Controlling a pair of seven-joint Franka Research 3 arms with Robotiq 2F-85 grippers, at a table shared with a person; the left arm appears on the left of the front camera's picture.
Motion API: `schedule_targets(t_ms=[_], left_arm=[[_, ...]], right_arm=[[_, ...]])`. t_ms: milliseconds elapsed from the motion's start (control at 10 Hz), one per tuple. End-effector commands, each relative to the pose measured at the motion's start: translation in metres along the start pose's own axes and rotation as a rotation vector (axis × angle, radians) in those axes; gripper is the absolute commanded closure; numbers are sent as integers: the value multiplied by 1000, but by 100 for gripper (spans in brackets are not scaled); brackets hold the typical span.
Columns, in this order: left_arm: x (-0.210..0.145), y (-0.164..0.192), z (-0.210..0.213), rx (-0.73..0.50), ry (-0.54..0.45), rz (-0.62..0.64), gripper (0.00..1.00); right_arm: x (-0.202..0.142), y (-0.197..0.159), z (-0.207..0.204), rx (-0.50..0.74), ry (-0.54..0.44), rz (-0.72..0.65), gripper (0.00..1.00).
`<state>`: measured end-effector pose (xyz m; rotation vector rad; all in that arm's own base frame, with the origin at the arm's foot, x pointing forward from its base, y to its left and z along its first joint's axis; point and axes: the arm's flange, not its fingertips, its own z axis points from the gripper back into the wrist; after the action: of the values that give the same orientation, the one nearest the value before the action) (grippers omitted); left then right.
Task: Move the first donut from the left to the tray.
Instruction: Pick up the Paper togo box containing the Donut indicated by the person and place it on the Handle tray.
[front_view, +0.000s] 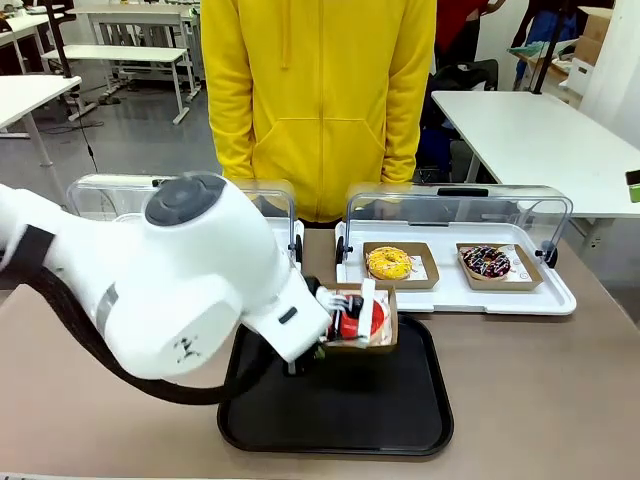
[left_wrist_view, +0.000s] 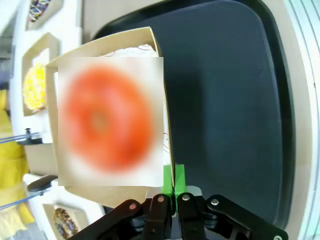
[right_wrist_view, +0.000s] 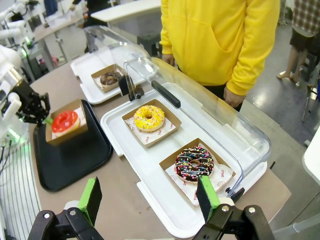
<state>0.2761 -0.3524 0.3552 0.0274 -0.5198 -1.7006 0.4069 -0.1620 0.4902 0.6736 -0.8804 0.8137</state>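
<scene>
Over the far edge of the large flat black plastic tray (front_view: 400, 420) with its low raised rim, near the centre of the worktop (front_view: 530, 380): glossy red glazed ring donut (front_view: 362, 318) in its shallow square brown cardboard holder (front_view: 384, 335), pinched by the holder's side wall between the pressed-together green pads of the left gripper (left_wrist_view: 173, 186). Holder apparently lifted clear of the tray floor, roughly level, hanging just above the tray's far half; open dark tray surface lying beside the gripper on the side away from the donut. Coming move judged a short straight lowering, nothing sideways needed, then a release of the wall. Left arm reaching in low from the left, wrist bent across the tray so the bulky white wrist housing hides the gripper from the front

Further right, white display tray (front_view: 450, 295) with raised clear lid, holding a yellow-glazed donut (front_view: 389, 263) and a chocolate-glazed sprinkled donut (front_view: 486, 262), both well apart from the black tray. Right gripper (right_wrist_view: 150, 200) spread wide, empty, hovering high on the robot's side of that display tray, clearly farther from the red donut than the left
</scene>
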Motion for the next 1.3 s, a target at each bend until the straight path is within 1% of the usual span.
schedule_targets(t_ms=[0,600,800,1000,1200], left_arm=[[-24,-47,2,-14,37,37,98],[-26,-74,-6,-75,135,52,98],[-26,-78,-12,-98,164,65,98],[-27,-78,-18,-127,180,78,98],[-29,-74,-21,-138,166,86,98]], right_arm=[[2,-1,0,0,-24,16,0],[2,-1,0,0,-24,16,0],[2,-1,0,0,-24,16,0],[2,-1,0,0,-24,16,0],[2,-1,0,0,-24,16,0]])
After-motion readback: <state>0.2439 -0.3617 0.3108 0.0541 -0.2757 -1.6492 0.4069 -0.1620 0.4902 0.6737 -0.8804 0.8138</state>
